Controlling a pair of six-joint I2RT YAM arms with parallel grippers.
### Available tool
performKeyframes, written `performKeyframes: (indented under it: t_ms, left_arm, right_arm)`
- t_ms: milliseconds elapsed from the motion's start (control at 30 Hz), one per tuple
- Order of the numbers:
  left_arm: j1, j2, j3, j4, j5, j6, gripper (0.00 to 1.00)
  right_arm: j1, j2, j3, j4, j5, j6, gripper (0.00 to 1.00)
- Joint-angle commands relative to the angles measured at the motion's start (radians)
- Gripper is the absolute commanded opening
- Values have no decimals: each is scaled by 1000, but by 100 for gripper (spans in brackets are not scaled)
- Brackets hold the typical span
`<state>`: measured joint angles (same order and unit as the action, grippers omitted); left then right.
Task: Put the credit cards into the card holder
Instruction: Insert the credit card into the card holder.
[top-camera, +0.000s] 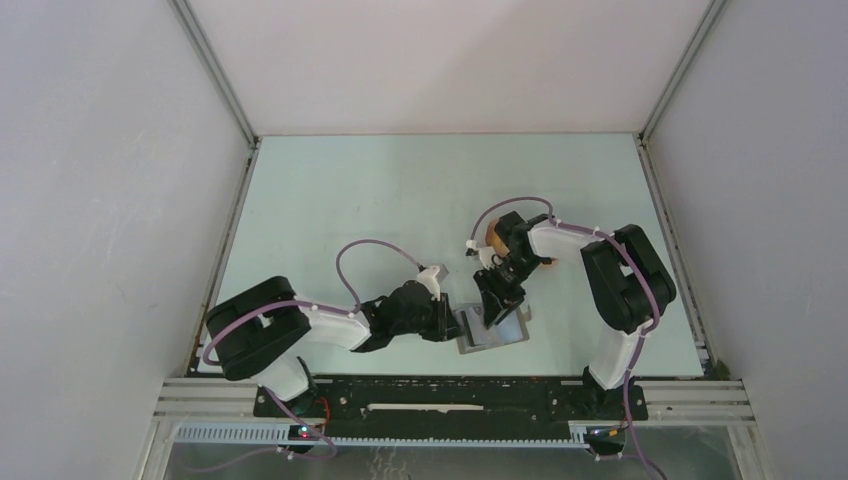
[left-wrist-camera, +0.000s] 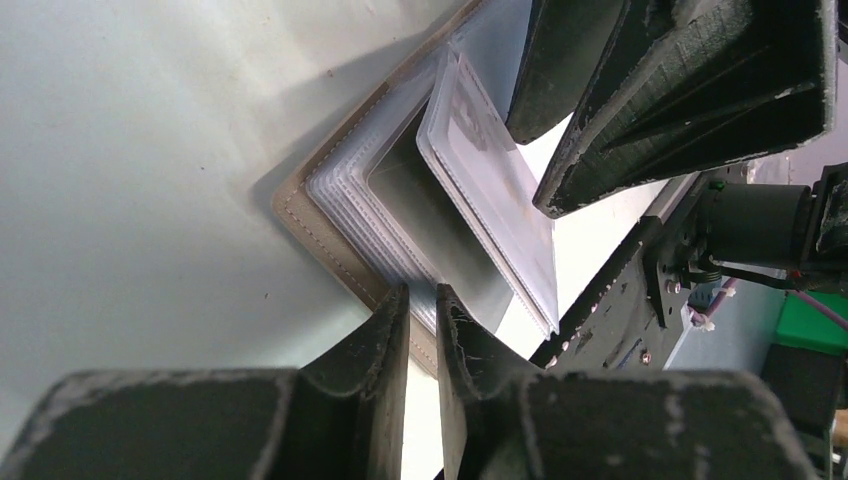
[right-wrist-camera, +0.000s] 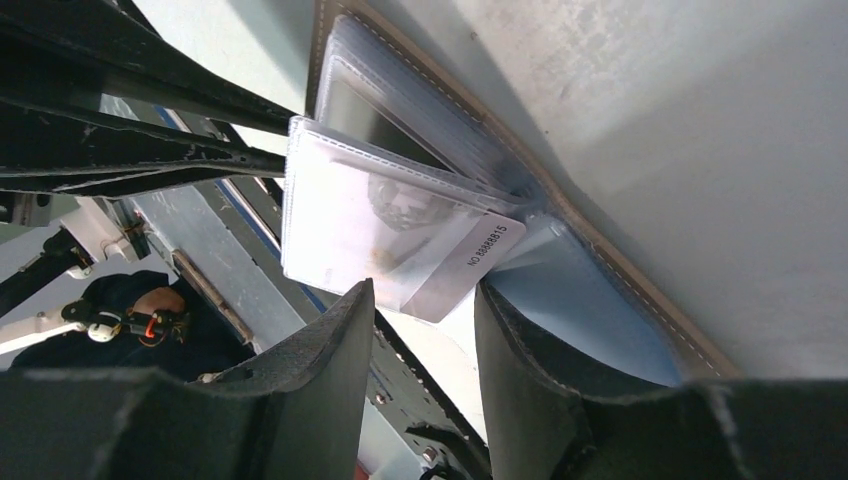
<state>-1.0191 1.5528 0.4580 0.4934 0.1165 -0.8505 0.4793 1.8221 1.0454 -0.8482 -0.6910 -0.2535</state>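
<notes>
Just beneath right tool (right-wrist-camera: 422, 290), open card holder (right-wrist-camera: 450, 140)

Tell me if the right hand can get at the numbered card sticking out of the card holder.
Likely yes: the right hand is open around the free end of the numbered card, nothing in between.

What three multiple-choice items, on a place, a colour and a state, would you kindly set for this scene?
1. Where does the card holder lie? A) far corner B) between the left end effector and right end effector C) on an arm base
2. What colour are the arm cables? A) purple B) yellow C) green
3. The card holder is: A) folded shut B) open C) torn
Key: B, they flank it; A, loops look purple; B, clear sleeves fan apart.
</notes>
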Motion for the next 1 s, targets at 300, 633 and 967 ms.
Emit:
performKeyframes:
  t_ms: [300, 633, 967]
  left_arm:
    - [-12, 19, -5, 37, 12, -15, 20]
    - [-10, -43, -10, -47, -36, 7, 24]
    - [-10, -180, -23, -144, -93, 52, 29]
  right_arm:
    - [3, 10, 55, -44, -186, -37, 49]
    - [-24, -60, 52, -52, -122, -77, 48]
    - [-25, -46, 52, -38, -61, -64, 49]
